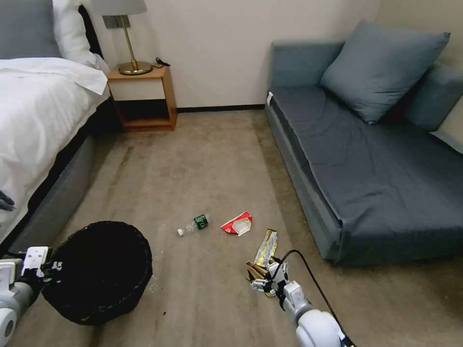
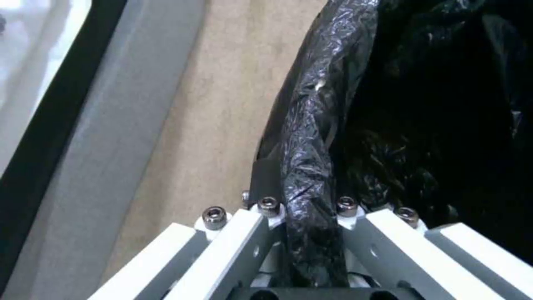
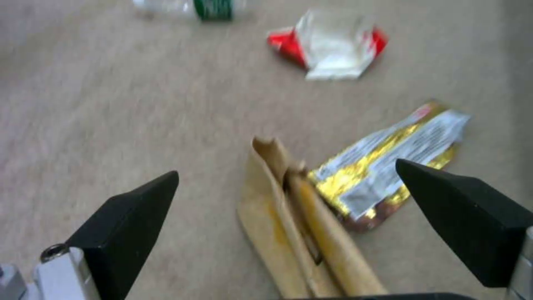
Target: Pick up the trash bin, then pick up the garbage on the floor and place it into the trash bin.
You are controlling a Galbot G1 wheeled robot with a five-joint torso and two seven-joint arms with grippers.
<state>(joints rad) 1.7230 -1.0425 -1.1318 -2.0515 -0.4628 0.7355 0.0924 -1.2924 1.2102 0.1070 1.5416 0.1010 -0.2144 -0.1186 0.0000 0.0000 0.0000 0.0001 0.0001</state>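
My left wrist camera shows what the head view can't: the left pincer [image 2: 308, 233] clamped on the trash bin [image 1: 99, 270] rim. My right pincer [image 3: 289, 208] gapes wide around the brown paper [image 3: 294, 233] (beside the foil wrapper [image 3: 389, 166]) on the carpet.

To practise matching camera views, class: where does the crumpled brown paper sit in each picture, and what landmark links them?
Head view: brown paper lies on the carpet, lower centre, just ahead of the right claw.
Right wrist view: lower centre, between the open claw's two tips.
Left wrist view: this camera faces the trash bin instead, its rim clamped by the left claw.
Shared landmark: the foil wrapper lying against the paper.
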